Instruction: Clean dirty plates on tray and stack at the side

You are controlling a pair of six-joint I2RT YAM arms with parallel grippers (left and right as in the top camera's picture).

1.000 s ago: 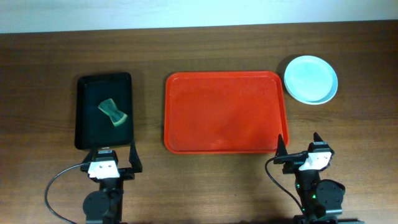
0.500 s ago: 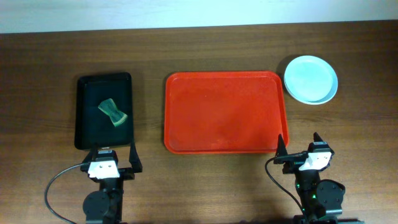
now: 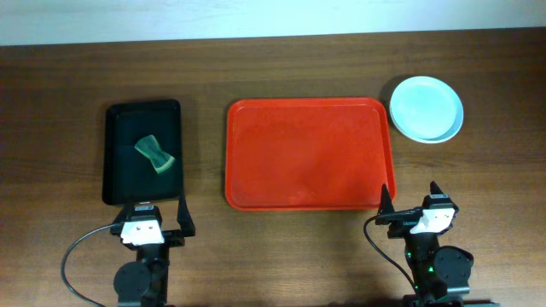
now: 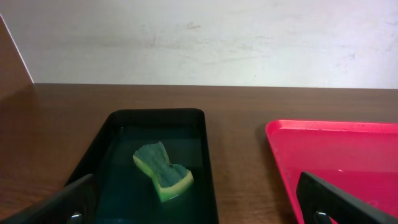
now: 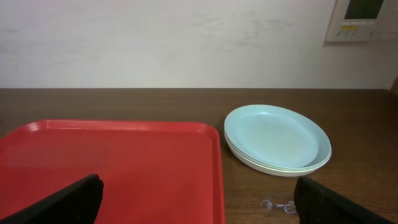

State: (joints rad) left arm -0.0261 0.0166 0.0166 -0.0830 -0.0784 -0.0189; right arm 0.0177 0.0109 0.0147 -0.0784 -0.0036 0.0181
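The red tray (image 3: 309,153) lies mid-table with nothing on it; it also shows in the right wrist view (image 5: 112,168) and the left wrist view (image 4: 336,155). The plates (image 3: 426,108) sit stacked on the table right of the tray's far corner, light blue on top; they also show in the right wrist view (image 5: 277,139). My left gripper (image 3: 156,215) is open and empty at the near edge, just in front of the black tray. My right gripper (image 3: 411,202) is open and empty near the red tray's near right corner.
A black tray (image 3: 142,152) stands left of the red tray and holds a green and yellow sponge (image 3: 154,154), also in the left wrist view (image 4: 163,170). A small wet smear (image 5: 277,205) marks the table near the plates. A wall runs behind the table.
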